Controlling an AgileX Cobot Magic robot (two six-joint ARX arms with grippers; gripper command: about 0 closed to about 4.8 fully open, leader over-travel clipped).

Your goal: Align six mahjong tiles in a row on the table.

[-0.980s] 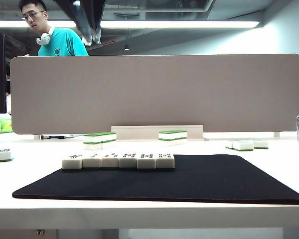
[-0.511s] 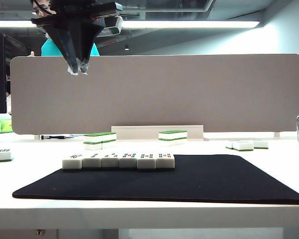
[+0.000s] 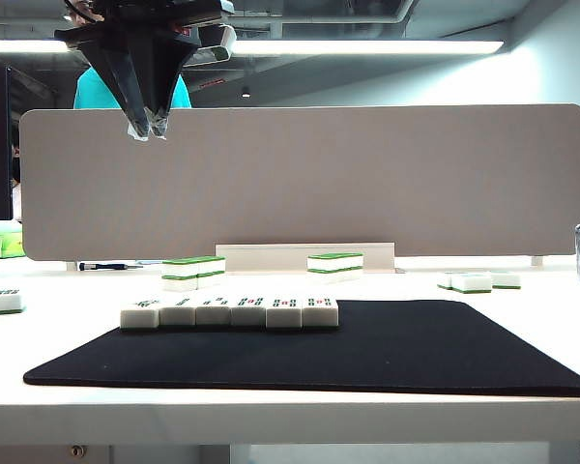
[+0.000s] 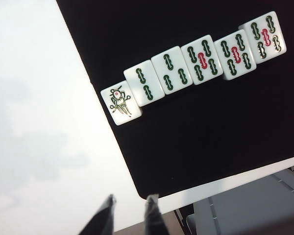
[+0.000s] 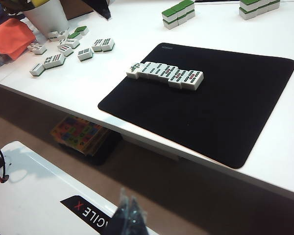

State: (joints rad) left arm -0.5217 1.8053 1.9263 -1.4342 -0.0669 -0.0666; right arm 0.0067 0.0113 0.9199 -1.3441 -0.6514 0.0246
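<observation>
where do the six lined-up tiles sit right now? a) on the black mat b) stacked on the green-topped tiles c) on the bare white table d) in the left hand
a: the six tiles lie in a row along the back edge of the black mat, with the left hand raised high above them, holding nothing.

Left gripper (image 3: 147, 130): exterior view cuts the arm off at the top edge, only the dark tapered fingers show. Left wrist view shows just the two fingertips (image 4: 105, 218) at the frame edge, narrow gap, nothing between them. Right gripper (image 5: 129, 215): only a dark tip at the edge of its wrist view, jaw state unreadable. Face marks on the six white green-backed mahjong tiles (image 3: 229, 313) too small to read in the exterior view. Person in the teal shirt (image 3: 87, 89) mostly hidden behind the left gripper and the grey divider panel (image 3: 367, 184).
</observation>
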